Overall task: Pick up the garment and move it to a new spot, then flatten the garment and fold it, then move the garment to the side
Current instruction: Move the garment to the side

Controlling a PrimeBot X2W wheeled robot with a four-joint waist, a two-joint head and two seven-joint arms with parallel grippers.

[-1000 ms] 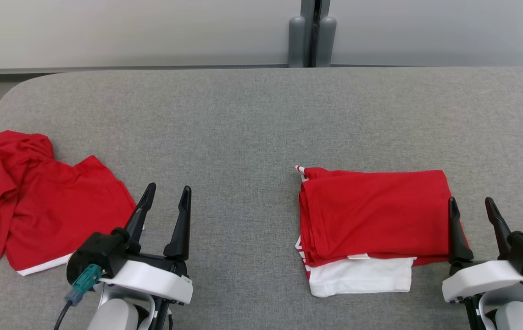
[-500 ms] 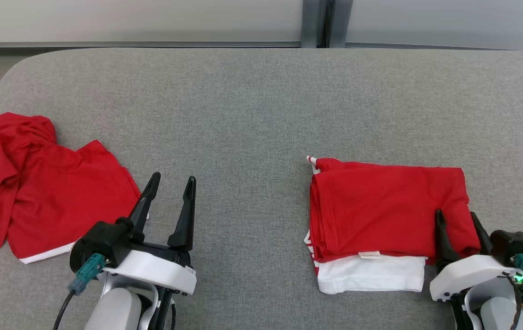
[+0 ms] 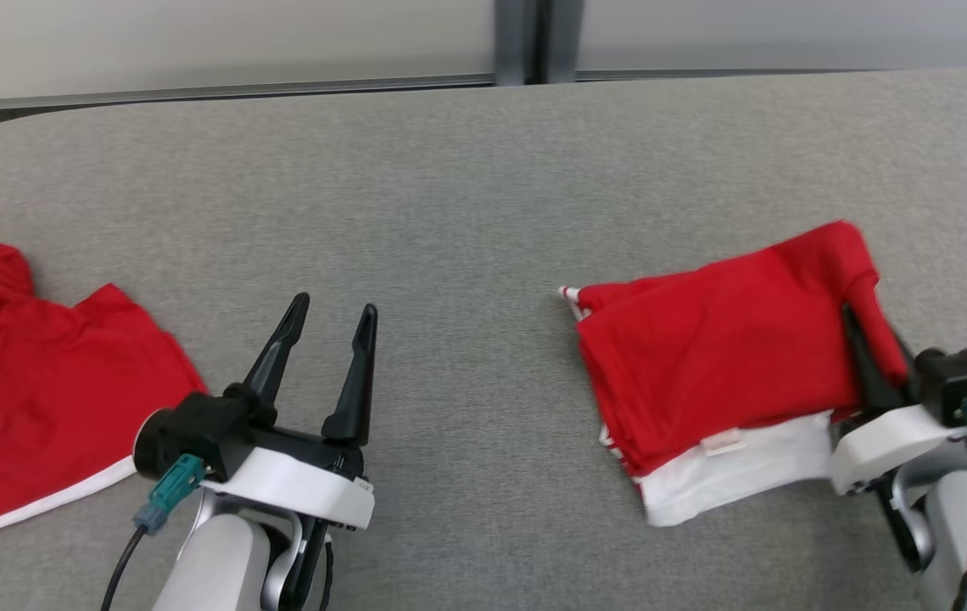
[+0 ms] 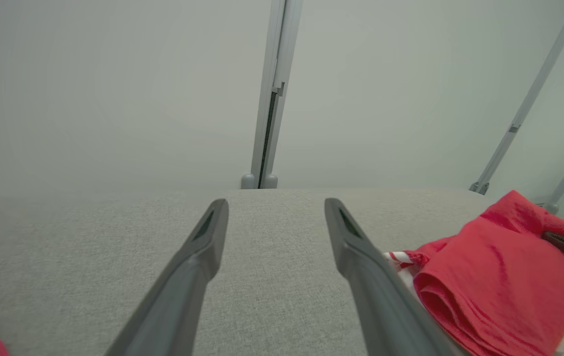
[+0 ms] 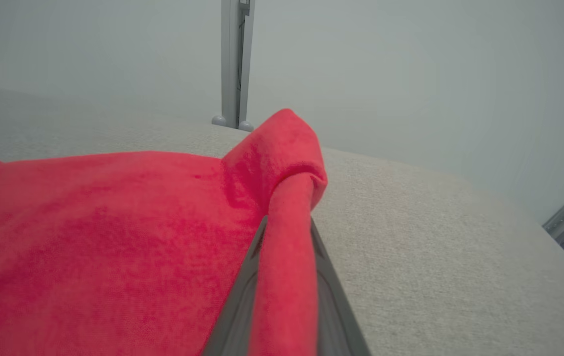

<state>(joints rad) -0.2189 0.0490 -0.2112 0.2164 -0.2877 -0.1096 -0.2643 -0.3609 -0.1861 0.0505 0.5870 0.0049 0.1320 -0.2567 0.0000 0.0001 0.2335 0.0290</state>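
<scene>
On the grey fabric tabletop [image 3: 466,212], right side, the folded red-and-white cloth garment [image 3: 721,356] has its right edge pinched in the right gripper [image 3: 872,344], corner raised. The left gripper [image 3: 332,314] stands spread apart, empty.

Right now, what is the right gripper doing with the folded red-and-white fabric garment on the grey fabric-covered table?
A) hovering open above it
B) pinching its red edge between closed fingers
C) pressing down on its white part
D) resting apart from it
B: the right wrist view shows red cloth of the folded red-and-white fabric garment clamped between the fingers of the right gripper.
</scene>
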